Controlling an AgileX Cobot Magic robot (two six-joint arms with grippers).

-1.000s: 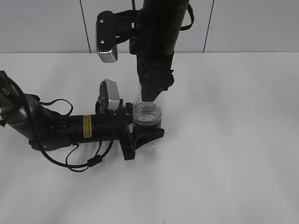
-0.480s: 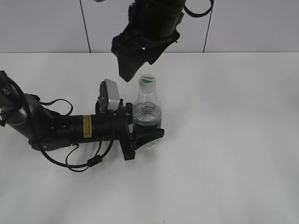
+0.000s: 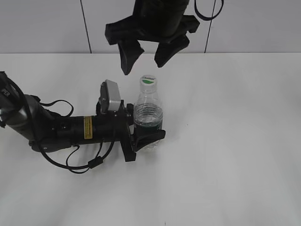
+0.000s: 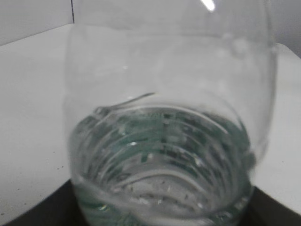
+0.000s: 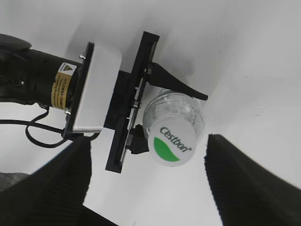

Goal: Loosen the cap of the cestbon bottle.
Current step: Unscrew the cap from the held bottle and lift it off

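Observation:
The cestbon bottle (image 3: 148,117) stands upright on the white table, clear with a dark green label band. Its white cap (image 3: 148,80) with a green leaf mark sits on top and also shows in the right wrist view (image 5: 172,141). My left gripper (image 3: 146,133) lies low on the table and is shut on the bottle's lower body, which fills the left wrist view (image 4: 164,141). My right gripper (image 3: 145,60) hangs open just above the cap, its two fingers (image 5: 249,183) spread wide to either side and clear of it.
The white table (image 3: 235,141) ends at a grey panelled wall at the back. The left arm (image 3: 56,129) with its cables lies across the table's left side. The right arm (image 3: 160,14) comes down from the top centre.
My right gripper has let go of the cap, risen off the bottle top and turned with its fingers spread open. The left gripper and the bottle have not moved.

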